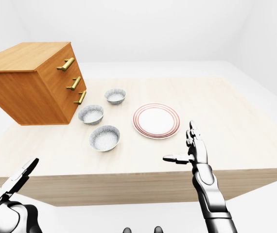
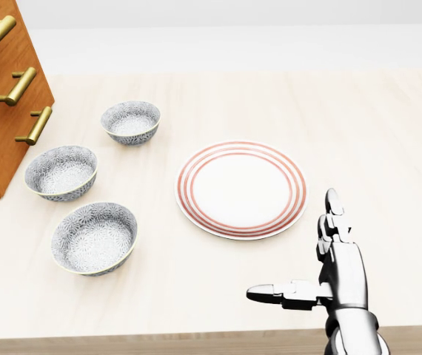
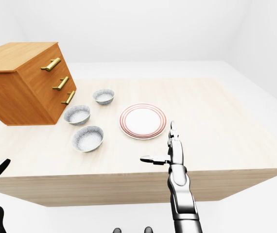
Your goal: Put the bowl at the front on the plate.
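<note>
Three grey patterned bowls stand in a row at the left of the head view. The lowest bowl (image 2: pixel 95 237) is nearest the table's bottom edge, with a middle bowl (image 2: pixel 61 172) and a top bowl (image 2: pixel 130 122) above it. To their right lies a white plate (image 2: pixel 241 189) with red rings and nothing on it. My right hand (image 2: pixel 300 255) hovers open just below and right of the plate, fingers pointing up and thumb pointing left. In the left-eye view my left hand (image 1: pixel 22 175) is open, low at the bottom left, fingers reaching over the table's edge and well short of the bowls.
A wooden chest of drawers (image 2: pixel 4 89) with brass handles stands on the table's left, close beside the middle and top bowls. The light wooden table (image 2: pixel 374 126) stretches wide to the right of the plate. Its near edge (image 2: pixel 196 344) runs along the bottom of the head view.
</note>
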